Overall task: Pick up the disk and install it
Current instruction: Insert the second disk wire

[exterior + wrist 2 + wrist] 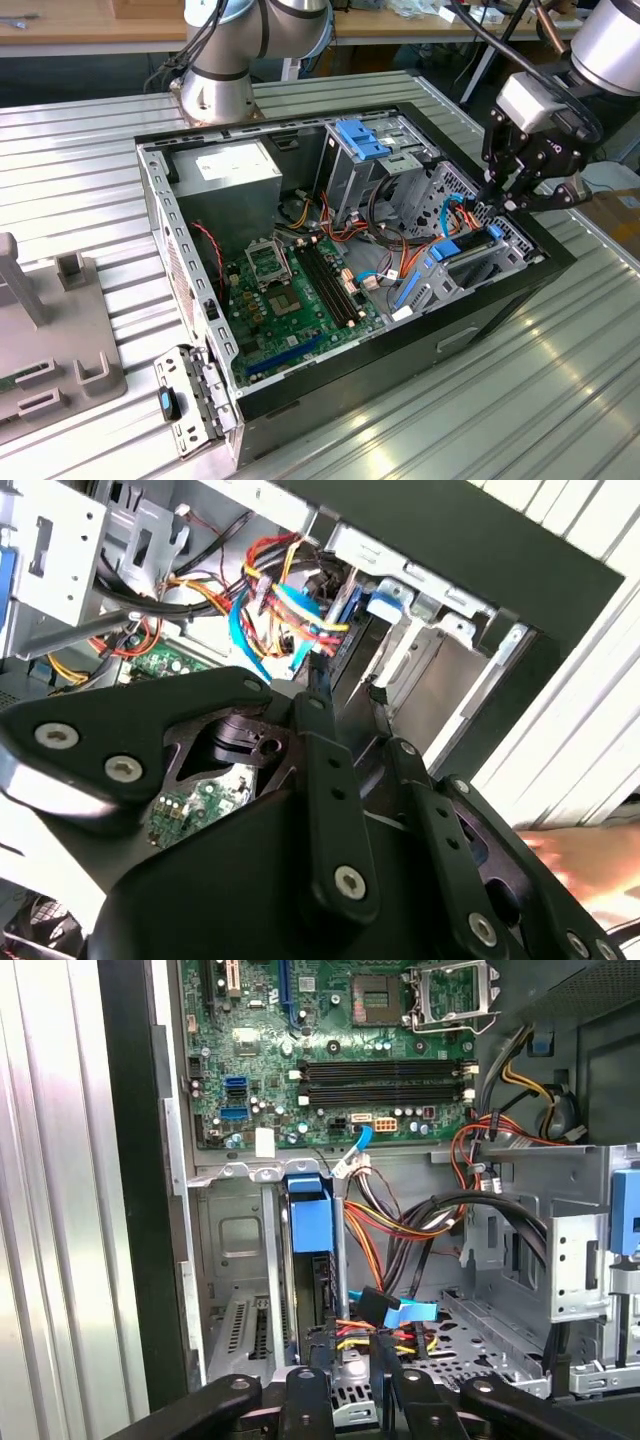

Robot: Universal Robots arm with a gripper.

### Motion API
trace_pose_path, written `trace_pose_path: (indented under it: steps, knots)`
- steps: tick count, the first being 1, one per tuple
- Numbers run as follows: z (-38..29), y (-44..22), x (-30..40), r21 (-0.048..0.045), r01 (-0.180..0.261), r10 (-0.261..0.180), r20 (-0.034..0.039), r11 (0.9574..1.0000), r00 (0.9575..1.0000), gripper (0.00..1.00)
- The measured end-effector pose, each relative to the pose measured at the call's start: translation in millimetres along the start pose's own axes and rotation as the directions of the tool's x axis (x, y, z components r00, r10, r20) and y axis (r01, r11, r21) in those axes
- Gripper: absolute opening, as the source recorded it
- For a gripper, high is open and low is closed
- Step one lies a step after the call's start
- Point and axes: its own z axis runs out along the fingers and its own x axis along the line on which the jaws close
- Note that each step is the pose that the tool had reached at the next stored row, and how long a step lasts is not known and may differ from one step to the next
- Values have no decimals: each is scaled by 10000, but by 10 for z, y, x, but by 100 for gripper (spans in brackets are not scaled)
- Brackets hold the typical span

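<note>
Claw (497, 203) hangs just above the disk (462, 247), which sits edge-up inside the PC case (500, 300) bay; fingers nearly clenched, gripping nothing.

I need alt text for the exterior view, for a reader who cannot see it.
A robot arm's black tool hangs over the exterior view's right end of an open computer case, just above a blue-railed disk standing on edge in its bay. The green motherboard lies exposed inside, on a ribbed metal table.

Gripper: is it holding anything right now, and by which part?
Cannot be told. The gripper is at the disk's end in the drive bay, contact hidden.
</note>
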Motion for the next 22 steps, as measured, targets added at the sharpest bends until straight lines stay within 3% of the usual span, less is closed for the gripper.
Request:
trace_pose_path:
  steps: [1,3,4,6,10,12,15,19,22]
  knots:
    - [11,-117,-9,-31,29,-29,1,10000,10000,30]
    - [-12,-117,-48,-30,29,-29,-5,10000,10000,30]
    - [-2,-89,-180,-20,-22,22,6,10000,10000,30]
    - [-2,-89,-181,-20,-21,21,12,10000,10000,31]
    - [-2,-89,-181,-20,-22,22,15,10000,10000,56]
    - [-1,-100,-182,-21,-20,20,16,10000,10000,56]
    - [14,-270,-196,-21,-22,22,15,10000,10000,56]
    - [15,-258,-207,-18,-24,24,16,10000,10000,56]
    - [5,-147,-199,35,-18,18,20,10000,10000,56]
